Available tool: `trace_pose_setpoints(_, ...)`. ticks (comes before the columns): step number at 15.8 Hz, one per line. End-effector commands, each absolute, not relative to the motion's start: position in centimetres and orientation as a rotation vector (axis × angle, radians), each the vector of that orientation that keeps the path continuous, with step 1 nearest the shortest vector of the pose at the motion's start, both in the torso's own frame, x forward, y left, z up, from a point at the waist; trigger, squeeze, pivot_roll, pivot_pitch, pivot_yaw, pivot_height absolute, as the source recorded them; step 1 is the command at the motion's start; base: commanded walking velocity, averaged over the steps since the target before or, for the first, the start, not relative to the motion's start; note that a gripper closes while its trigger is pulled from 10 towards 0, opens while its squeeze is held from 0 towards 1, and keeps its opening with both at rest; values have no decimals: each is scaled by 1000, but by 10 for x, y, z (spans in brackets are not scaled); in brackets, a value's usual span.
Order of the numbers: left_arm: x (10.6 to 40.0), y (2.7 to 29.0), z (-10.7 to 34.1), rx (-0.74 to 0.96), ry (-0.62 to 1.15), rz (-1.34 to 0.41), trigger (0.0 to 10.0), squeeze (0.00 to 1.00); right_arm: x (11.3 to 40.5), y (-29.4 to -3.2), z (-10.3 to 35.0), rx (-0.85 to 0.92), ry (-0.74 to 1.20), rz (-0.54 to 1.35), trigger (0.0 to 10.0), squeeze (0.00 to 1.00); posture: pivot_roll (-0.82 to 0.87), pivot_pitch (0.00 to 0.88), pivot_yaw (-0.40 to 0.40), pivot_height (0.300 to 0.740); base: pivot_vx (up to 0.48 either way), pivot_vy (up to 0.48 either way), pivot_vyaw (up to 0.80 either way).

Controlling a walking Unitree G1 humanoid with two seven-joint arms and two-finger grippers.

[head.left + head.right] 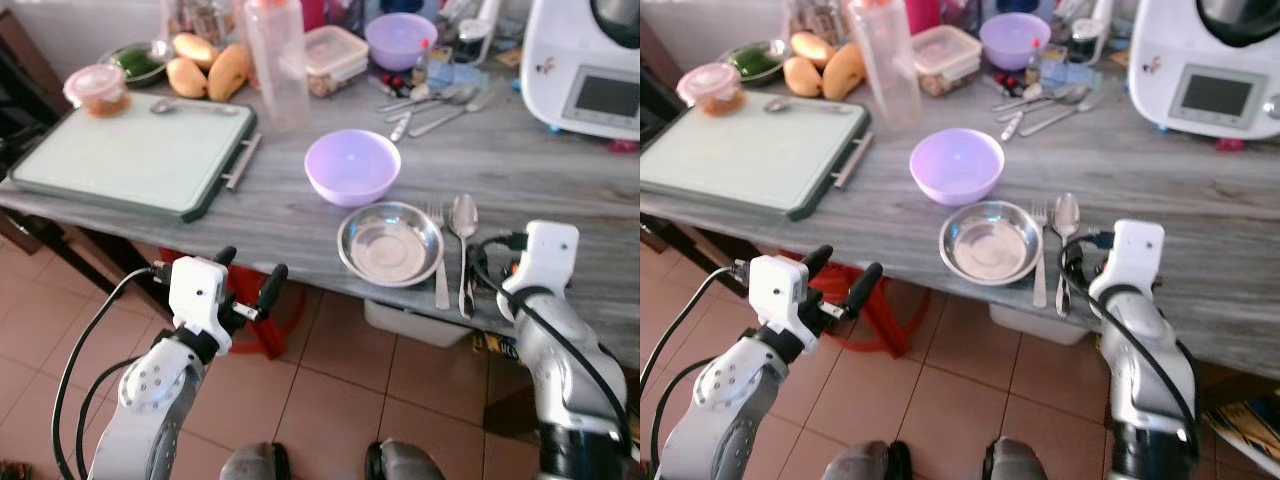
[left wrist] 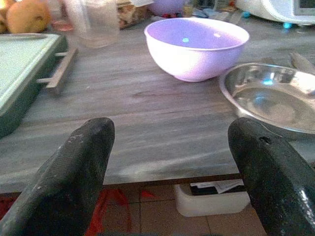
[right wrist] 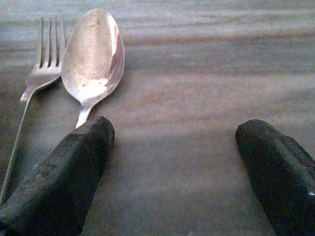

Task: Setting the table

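Counter: grey wood-grain top (image 1: 520, 170), tiled floor below.
Far left: pale cutting board (image 1: 130, 155) lying flat.
Left gripper (image 1: 250, 285): in front of the counter edge, fingers spread wide, holding nothing.
Centre: lilac bowl (image 1: 352, 166), steel dish (image 1: 390, 243) just in front of it.
Right of dish: fork (image 1: 439, 255), then spoon (image 1: 464, 235), side by side.
Right gripper (image 3: 172, 167): over the counter edge beside the spoon, fingers wide apart, empty.
Far right: white appliance (image 1: 585, 65).

No text, label, brand or number can be read anywhere here: the screen of the white kitchen machine (image 1: 603, 95) is a blank grey, and the small mark on its white side (image 1: 546, 66) is too small to make out
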State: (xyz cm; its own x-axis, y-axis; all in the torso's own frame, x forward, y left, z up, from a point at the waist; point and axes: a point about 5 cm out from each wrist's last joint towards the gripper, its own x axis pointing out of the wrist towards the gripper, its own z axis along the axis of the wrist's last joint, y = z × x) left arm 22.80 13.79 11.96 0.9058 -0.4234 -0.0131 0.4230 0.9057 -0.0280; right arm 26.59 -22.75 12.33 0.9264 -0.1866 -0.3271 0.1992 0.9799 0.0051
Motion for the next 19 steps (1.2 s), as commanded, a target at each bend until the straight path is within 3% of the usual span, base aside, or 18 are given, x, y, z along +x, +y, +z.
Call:
trace_pose_setpoints(1,230,140,119,-18,17,-429,10000,0,255,-228,111,71,407,-203,10000,0,7,85,77,740,0,0,0)
trace_pose_setpoints(8,238,137,118,-27,-9,-430,10000,0,220,-253,116,-54,367,-395,10000,0,-23,39,67,740,0,0,0)
trace_pose_setpoints(12,239,137,117,-38,-18,-421,10000,0,203,-235,110,-112,317,-417,10000,0,-20,2,55,740,0,0,0)
trace_pose_setpoints(16,238,141,113,-45,-10,-405,10000,0,196,-199,91,-112,336,-211,10000,0,-20,0,48,740,0,0,0)
trace_pose_setpoints(19,238,140,115,-51,-22,-406,10000,0,193,-188,79,-86,403,-128,10000,0,-14,0,39,740,0,0,0)
